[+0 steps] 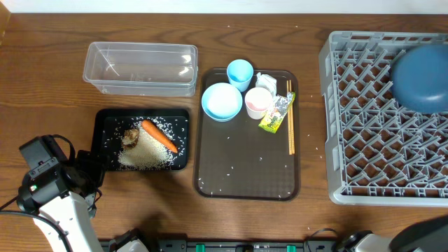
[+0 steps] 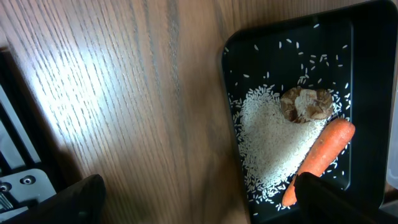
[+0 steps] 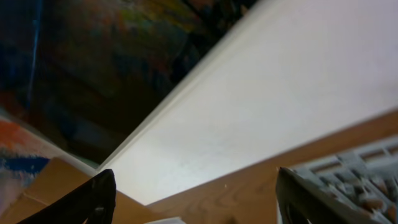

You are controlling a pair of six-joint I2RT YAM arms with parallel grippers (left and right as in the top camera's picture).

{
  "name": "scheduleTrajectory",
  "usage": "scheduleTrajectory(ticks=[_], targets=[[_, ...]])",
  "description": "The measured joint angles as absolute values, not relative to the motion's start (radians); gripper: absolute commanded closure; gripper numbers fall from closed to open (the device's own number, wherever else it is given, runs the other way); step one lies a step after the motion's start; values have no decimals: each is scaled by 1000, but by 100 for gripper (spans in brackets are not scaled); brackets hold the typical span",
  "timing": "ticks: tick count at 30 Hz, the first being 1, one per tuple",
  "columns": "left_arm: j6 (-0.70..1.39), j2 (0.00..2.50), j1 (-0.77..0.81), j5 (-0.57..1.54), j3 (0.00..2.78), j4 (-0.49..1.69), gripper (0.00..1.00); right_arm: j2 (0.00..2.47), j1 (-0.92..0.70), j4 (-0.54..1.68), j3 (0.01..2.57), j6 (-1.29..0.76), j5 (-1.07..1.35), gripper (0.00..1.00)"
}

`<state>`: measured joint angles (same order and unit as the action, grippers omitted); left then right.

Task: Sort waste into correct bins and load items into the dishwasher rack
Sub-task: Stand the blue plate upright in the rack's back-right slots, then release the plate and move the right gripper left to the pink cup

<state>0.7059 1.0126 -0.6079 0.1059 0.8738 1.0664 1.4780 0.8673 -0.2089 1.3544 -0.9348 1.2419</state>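
White rice (image 1: 145,155), a brown food lump (image 1: 130,137) and an orange carrot (image 1: 159,135) lie in the black tray (image 1: 105,126). The clear tub (image 1: 140,66) behind it holds nothing. The blue plate (image 1: 422,77) rests in the grey dishwasher rack (image 1: 371,140). My left gripper (image 2: 199,208) hangs open over bare wood just left of the black tray (image 2: 367,74). The right gripper (image 3: 196,208) is open and holds nothing; it points at the wall, with a rack corner (image 3: 360,168) on its right.
The brown serving tray (image 1: 245,168) carries a light-blue bowl (image 1: 222,101), a light-blue cup (image 1: 240,72), a pinkish cup (image 1: 257,103), crumpled white paper (image 1: 267,82), a yellow-green wrapper (image 1: 276,112) and chopsticks (image 1: 290,126). Stray rice grains dot it. The left arm (image 1: 49,182) stands at the front left.
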Motion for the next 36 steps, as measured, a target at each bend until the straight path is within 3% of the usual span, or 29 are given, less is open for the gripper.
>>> scheduleTrajectory(ticks=[10, 16, 20, 25, 36], targets=[[706, 1013, -608, 106, 874, 1066, 2, 1352, 803, -123, 1354, -875, 1219, 20], [706, 1013, -608, 105, 874, 1065, 2, 1208, 650, 133, 1359, -728, 1091, 15], [706, 1013, -608, 106, 873, 1066, 2, 1084, 490, 453, 1380, -551, 769, 2], [706, 1013, -608, 106, 873, 1066, 2, 1045, 249, 616, 1391, -360, 375, 1], [706, 1013, -608, 106, 873, 1066, 2, 1263, -182, 661, 1392, -155, 210, 1]])
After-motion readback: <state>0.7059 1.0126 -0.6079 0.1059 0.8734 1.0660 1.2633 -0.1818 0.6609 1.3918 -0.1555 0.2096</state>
